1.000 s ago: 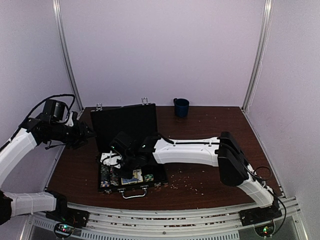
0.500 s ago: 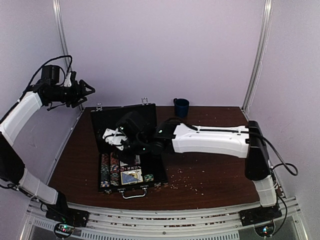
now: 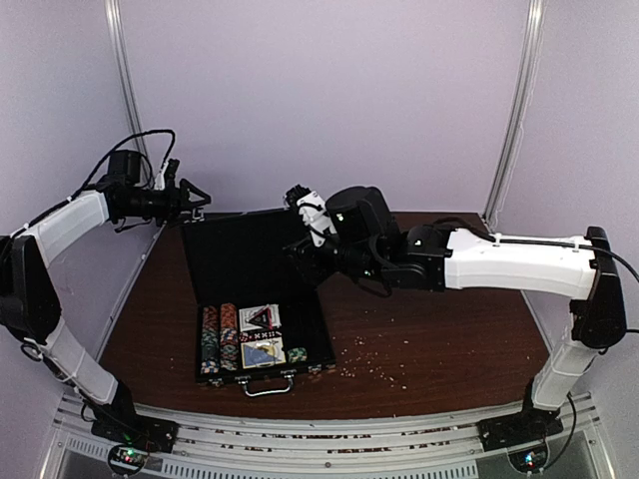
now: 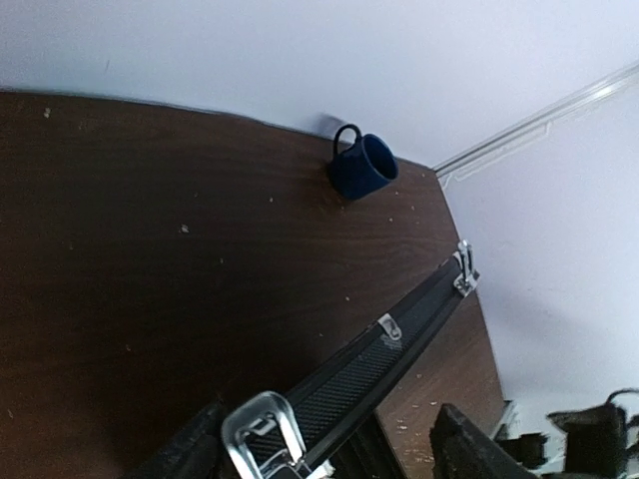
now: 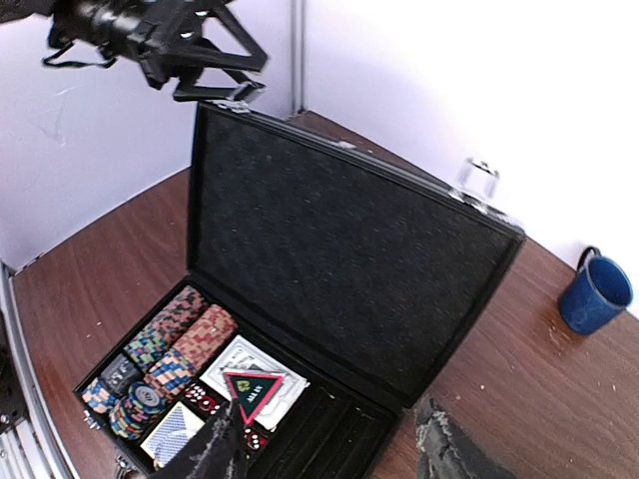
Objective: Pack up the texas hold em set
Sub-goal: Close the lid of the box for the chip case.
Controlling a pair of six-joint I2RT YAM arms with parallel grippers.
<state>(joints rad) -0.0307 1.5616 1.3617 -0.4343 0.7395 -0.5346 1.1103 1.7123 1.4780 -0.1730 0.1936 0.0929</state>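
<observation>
table [image 3: 439,329]: dark brown wood | black case [image 3: 245,264], open, at 9 o'clock | blue mug [image 5: 596,294] at 12 o'clock | pale crumbs [image 3: 374,361] at 5 o'clock

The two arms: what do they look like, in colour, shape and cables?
The left arm and the right arm have smooth white shells with black joints. A black cable loops above the left wrist; another runs along the right arm. The left gripper is black.

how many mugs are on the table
1: the dark blue mug stands on the table by the back wall, right of the open case. The top view doesn't show it; no other mug shows.
</observation>
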